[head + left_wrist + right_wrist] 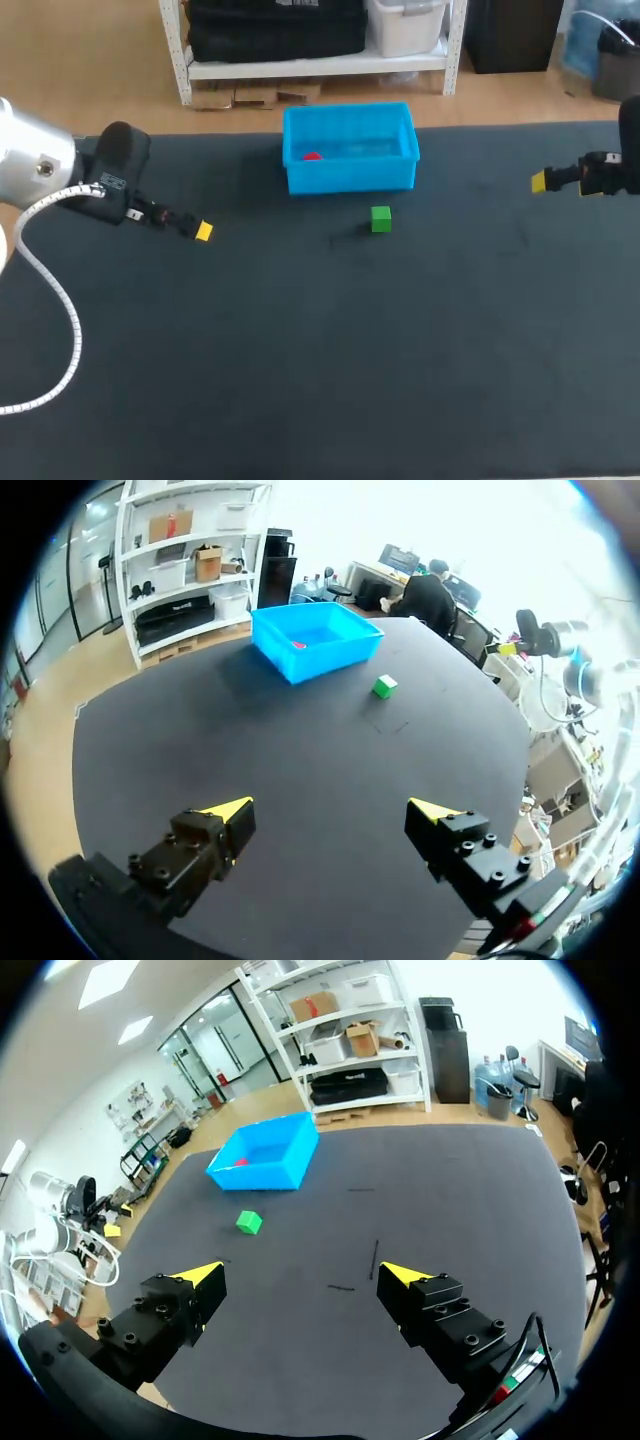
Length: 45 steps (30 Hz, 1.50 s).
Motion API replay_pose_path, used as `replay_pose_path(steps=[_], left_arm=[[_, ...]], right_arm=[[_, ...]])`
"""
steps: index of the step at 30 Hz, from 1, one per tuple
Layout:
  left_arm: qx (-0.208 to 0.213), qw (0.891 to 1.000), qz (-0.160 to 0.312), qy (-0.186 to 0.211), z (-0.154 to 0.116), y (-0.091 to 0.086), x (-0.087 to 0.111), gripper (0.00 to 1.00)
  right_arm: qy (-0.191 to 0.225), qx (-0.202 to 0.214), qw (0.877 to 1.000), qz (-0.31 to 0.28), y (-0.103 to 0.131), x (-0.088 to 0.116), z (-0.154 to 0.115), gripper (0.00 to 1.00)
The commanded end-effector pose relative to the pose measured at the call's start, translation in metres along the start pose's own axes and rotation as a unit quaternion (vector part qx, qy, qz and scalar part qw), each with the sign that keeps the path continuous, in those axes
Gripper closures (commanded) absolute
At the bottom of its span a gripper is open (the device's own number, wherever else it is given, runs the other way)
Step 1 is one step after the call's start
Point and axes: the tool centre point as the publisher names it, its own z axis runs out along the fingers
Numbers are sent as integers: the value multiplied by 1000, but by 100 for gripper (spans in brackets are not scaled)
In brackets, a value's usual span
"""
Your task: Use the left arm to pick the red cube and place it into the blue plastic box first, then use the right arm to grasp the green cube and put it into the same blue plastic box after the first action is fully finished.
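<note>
The red cube (312, 157) lies inside the blue plastic box (349, 176), near its left wall; it also shows in the box (313, 640) as a red cube (298, 644). The green cube (380, 219) sits on the dark mat just in front of the box, right of its middle. My left gripper (203, 232) hangs open and empty over the mat's left side, well away from both cubes. My right gripper (539, 181) stays open and empty near the right edge. In the right wrist view the green cube (249, 1222) lies far ahead of the open fingers (200, 1274).
The dark mat (320, 350) covers the table. A white cable (55, 290) loops down from my left arm along the left edge.
</note>
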Motion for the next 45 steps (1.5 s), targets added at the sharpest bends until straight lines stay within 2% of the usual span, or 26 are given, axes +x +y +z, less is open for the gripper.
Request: replay_pose_path(steps=[1,5,14,20,23,28,36,40,41,45], left_arm=[[1,1000,0,-2,0,0,1,0],[1,1000,0,-2,0,0,1,0],[1,1000,0,-2,0,0,1,0],[1,1000,0,-2,0,0,1,0],[1,1000,0,-2,0,0,1,0],[1,1000,0,-2,0,0,1,0],[1,1000,0,-2,0,0,1,0],[1,1000,0,-2,0,0,1,0],[1,1000,0,-2,0,0,1,0],[1,1000,0,-2,0,0,1,0]], right_arm=[[25,34,999,-15,1,-13,-5,0],[51,55,997,-31,4,-27,0,0],[133,107,985,-36,21,-46,36,0],[186,147,971,-28,33,-49,63,0],[199,155,968,-17,40,-47,76,0],[215,146,966,-13,52,-43,100,0],[237,157,958,-17,62,-38,129,0],[239,140,961,-17,67,-30,143,0],[221,117,968,-25,70,-29,145,0],[221,117,968,-25,70,-29,145,0]])
